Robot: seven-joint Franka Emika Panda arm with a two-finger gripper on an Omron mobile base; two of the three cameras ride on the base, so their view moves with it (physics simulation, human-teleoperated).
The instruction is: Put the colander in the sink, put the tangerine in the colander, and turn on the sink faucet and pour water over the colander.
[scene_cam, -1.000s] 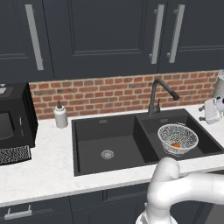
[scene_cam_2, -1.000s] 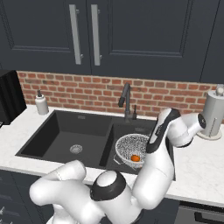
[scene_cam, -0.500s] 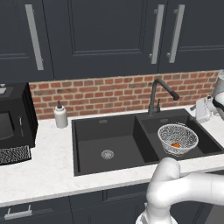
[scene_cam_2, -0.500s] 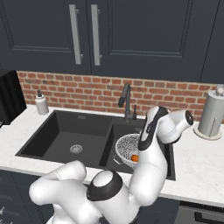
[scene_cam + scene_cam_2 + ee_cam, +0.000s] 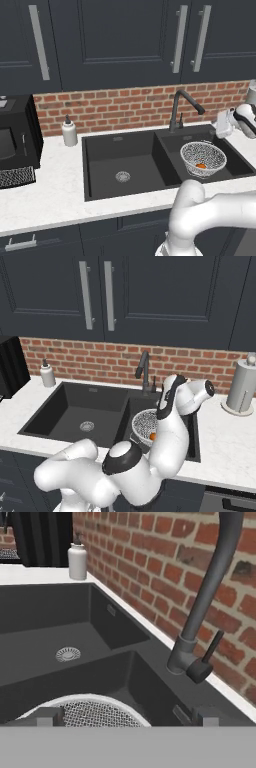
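Brick backsplash is backing the sink (image 5: pixel 125 150); the colander (image 5: pixel 202 158) is holding the tangerine (image 5: pixel 200 166) in the right basin, while the gripper (image 5: pixel 127 716), fingers apart, is hovering beside the sink faucet (image 5: pixel 200 612).

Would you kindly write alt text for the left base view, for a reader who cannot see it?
A wire-mesh colander holding a tangerine sits in the right basin of a black double sink, below a black gooseneck faucet. The white arm's gripper hovers right of the faucet; a soap dispenser stands on the counter left of the sink.
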